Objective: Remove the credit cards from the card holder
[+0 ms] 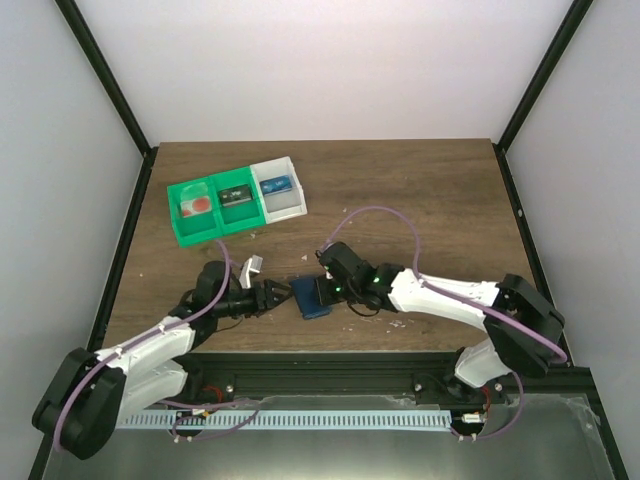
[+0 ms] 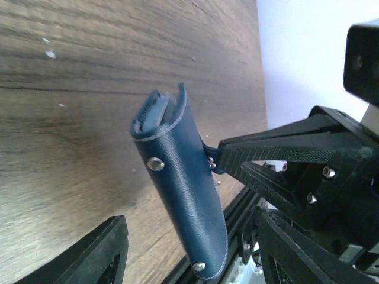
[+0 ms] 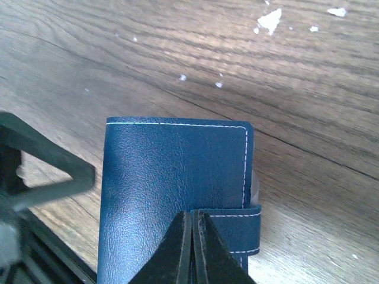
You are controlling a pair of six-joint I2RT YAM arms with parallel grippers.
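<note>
The right gripper [image 3: 192, 228] is clenched tight, its two fingertips pressed together on the closure strap [image 3: 246, 228] at the near right corner of the card holder [image 3: 172, 183], so the blue wallet hangs from that one tab. The left gripper [image 1: 272, 297] stands released, one finger on either side of the wallet and neither touching it, as far as the left wrist view shows. The card holder sits between the two arms near the front middle of the table [image 1: 420, 200], held clear of the tabletop with its broad face up. Its mouth [image 2: 159, 109] shows stacked inner layers. A pale sliver [image 3: 256, 190] peeks past the right edge; it may be one of the credit cards, though I cannot tell for sure. The wallet looks light, soft and pliable, with a grained leathery skin that should grip well. Held by the strap alone, it will likely swing and twist. The cards will be thin, stiff and slick, and probably snug in their slots. The best hold is likely a pinch on an exposed card edge at the mouth, pulled straight along the slot. The green-and-white tray [image 1: 215, 235] stands well apart at the far left.
</note>
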